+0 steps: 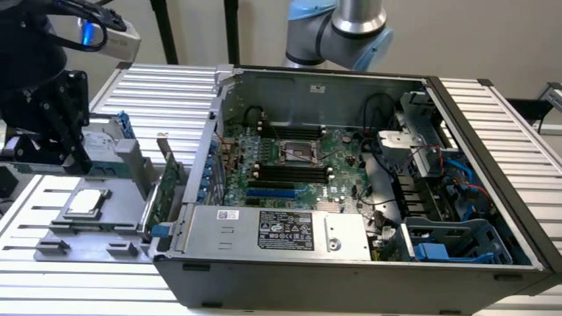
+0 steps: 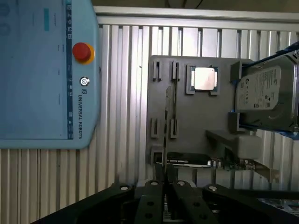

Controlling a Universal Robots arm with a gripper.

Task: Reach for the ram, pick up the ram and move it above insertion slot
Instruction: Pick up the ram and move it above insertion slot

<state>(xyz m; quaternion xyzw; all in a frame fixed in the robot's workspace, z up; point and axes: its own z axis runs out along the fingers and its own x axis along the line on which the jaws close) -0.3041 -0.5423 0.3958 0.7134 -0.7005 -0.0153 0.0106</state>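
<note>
**Jaws pinching ram edge-on above the gray fixture tray**

Wrist view: the jaws (image 2: pixel 164 186) are closed on the ram (image 2: pixel 167 121) — a thin stick seen edge-on, running from between the black fingers (image 2: pixel 150 200) out over the gray fixture tray (image 2: pixel 187 112). The ram lines up with the tray's slotted holders, between the small clip pairs. It is lifted clear of the tray.

On the same tray: a CPU chip (image 2: pixel 204 78) in its square pocket, a hard drive (image 2: pixel 265 95) in blue rails at one side, and a green expansion card (image 2: pixel 224 163) with a metal bracket near the fingers. A teach pendant (image 2: pixel 46 70) with a red stop button (image 2: pixel 81 51) lies on the ribbed metal counter (image 2: pixel 121 116) beside the tray.

Exterior view: the gripper (image 1: pixel 52 125) sits at the exterior view's left, over the tray (image 1: pixel 97 230) — well apart from the open computer case (image 1: pixel 491 217). The motherboard (image 1: pixel 299 164) inside shows dark memory slots (image 1: pixel 290 172) below the CPU socket (image 1: pixel 297 153).
</note>
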